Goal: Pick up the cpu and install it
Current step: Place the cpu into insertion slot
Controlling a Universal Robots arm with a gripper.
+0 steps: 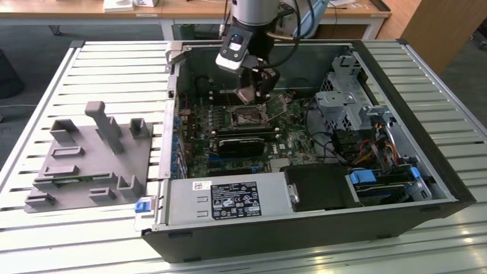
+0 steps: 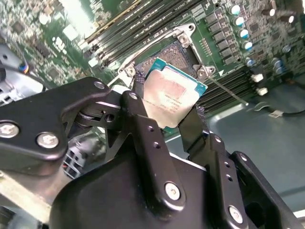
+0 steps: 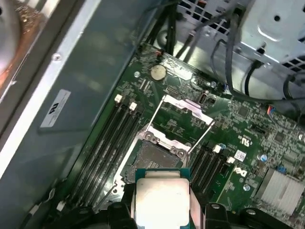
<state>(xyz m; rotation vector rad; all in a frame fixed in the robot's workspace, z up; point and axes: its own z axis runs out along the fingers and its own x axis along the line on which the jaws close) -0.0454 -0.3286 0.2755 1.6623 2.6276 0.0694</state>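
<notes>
The gripper (image 2: 167, 107) is clamped on the cpu (image 2: 175, 93), its two black fingers (image 2: 143, 119) pinching opposite edges (the silver top faces the camera in both wrist views); the chip hangs between the fingertips, just over the open socket (image 3: 155, 155) on the green motherboard (image 3: 248, 143); in the exterior view the gripper reaches down into the open computer case (image 1: 304, 234).

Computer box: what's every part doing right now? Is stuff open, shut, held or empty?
computer case, lying flat with its side open.
cpu socket, empty.
socket cover, flipped up open.
cpu, held by its edges above the cpu socket, not seated.
gripper, shut on the cpu.
</notes>
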